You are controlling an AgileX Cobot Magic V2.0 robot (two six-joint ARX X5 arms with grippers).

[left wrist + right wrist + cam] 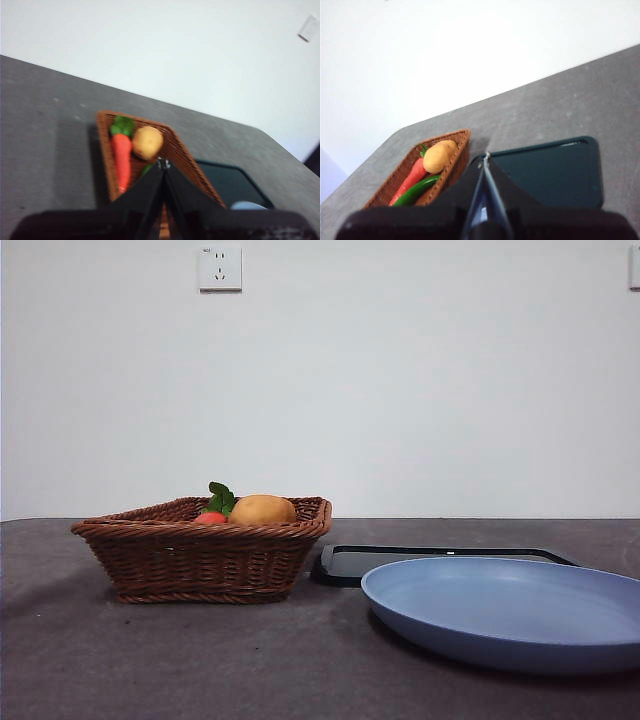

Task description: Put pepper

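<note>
Pepper (417, 190) lies in the basket (451, 170) beside the carrot (411, 177), its long axis along the basket's length. We judge the left claw (162, 165), pressed together short of the basket, nearer; the right claw (485, 160), also closed, hangs short of the tray (555, 170).

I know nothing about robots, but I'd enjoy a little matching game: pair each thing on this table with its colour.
Things:
1. long slender pepper
2. wide shallow plate
3. woven wicker basket
4. flat rectangular tray

Colours:
A. brown
B. very dark, near black
C. glossy green
D. light blue

Pairs: 1-C, 2-D, 3-A, 4-B
</note>
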